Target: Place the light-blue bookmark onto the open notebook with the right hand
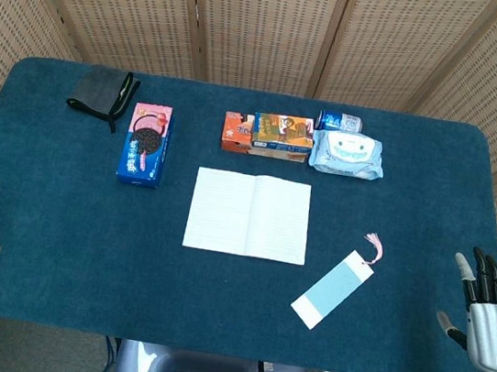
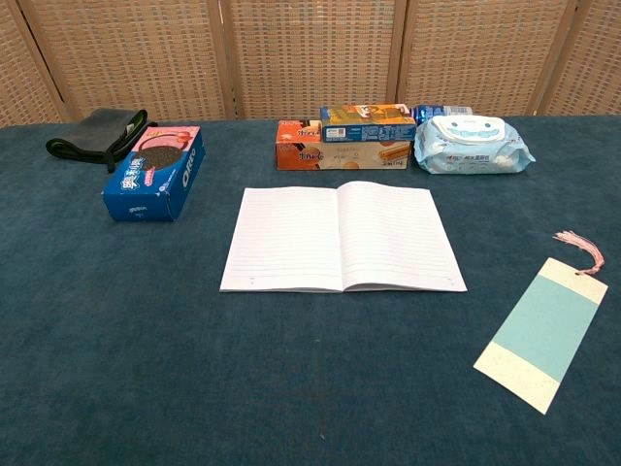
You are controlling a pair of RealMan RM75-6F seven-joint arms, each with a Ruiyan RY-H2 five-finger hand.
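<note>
Blue table (image 1: pixel 64 243) holds bookmark (image 1: pixel 334 289) beside notebook (image 1: pixel 249 215); right hand (image 1: pixel 488 312) spread, empty, touching nothing.

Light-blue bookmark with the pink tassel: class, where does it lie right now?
The light-blue bookmark lies flat on the blue tablecloth, right of the open white lined notebook and apart from it, between the notebook and the right robot hand.

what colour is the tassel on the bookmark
Pink; the tassel on the bookmark shows best in the chest view.
</note>
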